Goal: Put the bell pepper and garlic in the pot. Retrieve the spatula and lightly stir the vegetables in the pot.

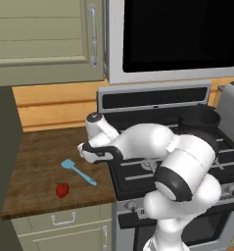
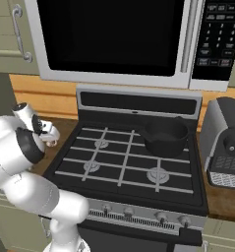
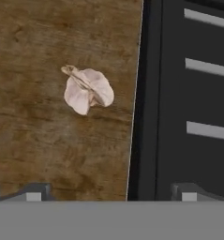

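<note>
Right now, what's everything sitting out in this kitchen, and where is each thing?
bell pepper: one, glossy red, near the front edge of the wooden counter.
spatula: one, light blue, on the counter just behind the pepper.
garlic: one, off-white and pinkish, on the counter close to the stove's edge, below the hand.
pot: one, black, on the stove's rear right burner.
stove: one, black with a steel front, right of the counter.
microwave: one, steel with a dark door, above the stove.
coffee machine: one, grey, right of the stove.
cabinets: pale green, above and below the counter.
arm: one, white; its fingers are spread open above the garlic, holding nothing.
</note>
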You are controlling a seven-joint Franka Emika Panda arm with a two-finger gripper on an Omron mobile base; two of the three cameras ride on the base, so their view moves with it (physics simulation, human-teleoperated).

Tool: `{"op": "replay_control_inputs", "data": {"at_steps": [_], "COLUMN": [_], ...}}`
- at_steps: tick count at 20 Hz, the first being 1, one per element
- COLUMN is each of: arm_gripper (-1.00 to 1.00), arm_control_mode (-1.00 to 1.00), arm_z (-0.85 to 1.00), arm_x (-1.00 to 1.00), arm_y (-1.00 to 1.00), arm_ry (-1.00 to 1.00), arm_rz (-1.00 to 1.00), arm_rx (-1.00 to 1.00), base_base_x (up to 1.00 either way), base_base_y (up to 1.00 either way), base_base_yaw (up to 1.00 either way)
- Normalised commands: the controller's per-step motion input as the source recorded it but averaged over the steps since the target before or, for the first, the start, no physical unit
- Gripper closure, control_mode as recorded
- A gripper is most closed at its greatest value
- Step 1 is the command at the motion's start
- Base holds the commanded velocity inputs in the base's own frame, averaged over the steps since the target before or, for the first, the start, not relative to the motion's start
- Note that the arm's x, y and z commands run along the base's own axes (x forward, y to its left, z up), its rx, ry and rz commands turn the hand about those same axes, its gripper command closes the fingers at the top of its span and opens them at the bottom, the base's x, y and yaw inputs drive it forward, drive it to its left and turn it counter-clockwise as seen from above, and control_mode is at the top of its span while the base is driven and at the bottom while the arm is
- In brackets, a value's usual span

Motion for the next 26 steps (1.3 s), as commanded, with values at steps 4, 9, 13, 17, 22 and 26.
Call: {"op": "replay_control_inputs", "data": {"at_steps": [4, 9, 13, 17, 22, 26], "arm_gripper": [-1.0, -1.0, -1.0, -1.0, -1.0, -1.0], "arm_control_mode": [-1.0, -1.0, -1.0, -1.0, -1.0, -1.0], "arm_z": [-0.37, -0.33, -0.32, -0.32, -0.28, -0.24], "arm_x": [0.49, 0.53, 0.54, 0.44, 0.33, 0.22], "arm_y": [0.03, 0.09, 0.11, 0.2, 0.25, 0.18], "arm_ry": [0.01, 0.05, 0.07, 0.08, 0.06, 0.01], "arm_rz": [0.0, 0.0, 0.0, 0.0, 0.0, 0.0], "arm_rx": [-0.05, -0.03, -0.01, 0.0, 0.0, -0.01], "base_base_x": [0.0, 0.0, 0.0, 0.0, 0.0, 0.0], "base_base_y": [0.0, 0.0, 0.0, 0.0, 0.0, 0.0], "base_base_yaw": [0.0, 0.0, 0.0, 0.0, 0.0, 0.0]}}
